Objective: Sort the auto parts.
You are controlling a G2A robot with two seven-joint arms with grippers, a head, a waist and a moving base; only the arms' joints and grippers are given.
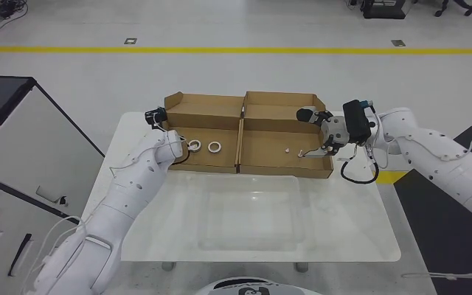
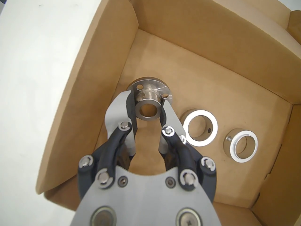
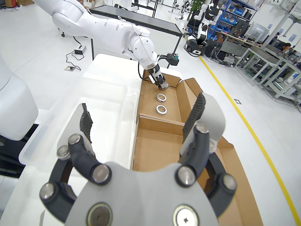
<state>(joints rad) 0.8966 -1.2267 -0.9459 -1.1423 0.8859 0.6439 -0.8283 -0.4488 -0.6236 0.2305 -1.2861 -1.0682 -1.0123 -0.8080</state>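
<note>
My left gripper [image 2: 147, 98] is shut on the neck of a flanged metal hub [image 2: 150, 83], low by the left wall of the left cardboard box [image 2: 164, 55]. Two silver rings [image 2: 200, 128] [image 2: 242, 144] lie flat on that box's floor beside the hub. In the top view the left gripper [image 1: 179, 140] is just left of the rings [image 1: 195, 145] [image 1: 214, 147]. My right gripper [image 3: 141, 118] hangs open and holds nothing above the right cardboard box [image 3: 155, 151]. From above, the right gripper [image 1: 306, 135] is over that box's right half.
A clear plastic tray [image 1: 251, 214] sits on the white table in front of both boxes. A small pale part [image 1: 286, 149] lies in the right box [image 1: 273, 164]. The boxes' upright flaps [image 1: 203, 110] wall the far side.
</note>
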